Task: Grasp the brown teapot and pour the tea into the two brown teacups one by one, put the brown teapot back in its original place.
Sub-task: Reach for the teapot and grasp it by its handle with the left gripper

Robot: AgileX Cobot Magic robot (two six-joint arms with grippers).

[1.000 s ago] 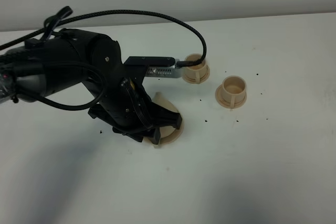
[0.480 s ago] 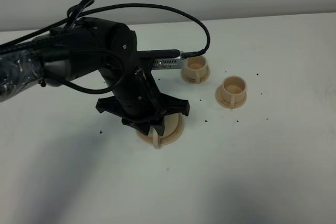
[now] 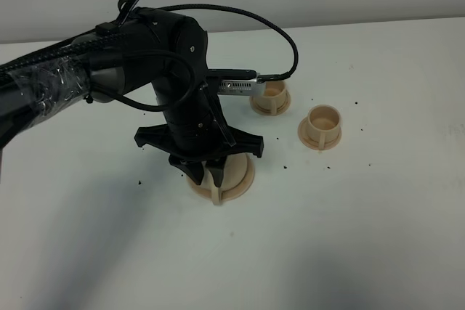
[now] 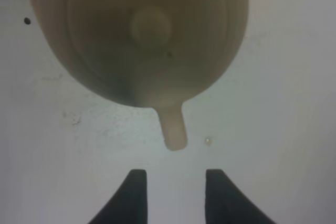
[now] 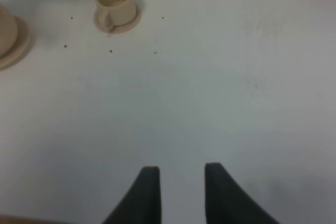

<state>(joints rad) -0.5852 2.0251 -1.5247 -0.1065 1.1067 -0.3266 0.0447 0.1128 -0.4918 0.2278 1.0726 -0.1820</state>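
Grasping the brown teapot is in hand: the left gripper is hovering half-open and empty, the teapot's handle lying just ahead of its fingertips. Next, the jaws must straddle that handle.

Counted one brown teapot, just ahead of the left gripper. Counted one saucer beneath that teapot. Counted two brown teacups beyond that gripper, well apart from it: nearer teacup, farther teacup. Counted two grippers, including the right gripper.
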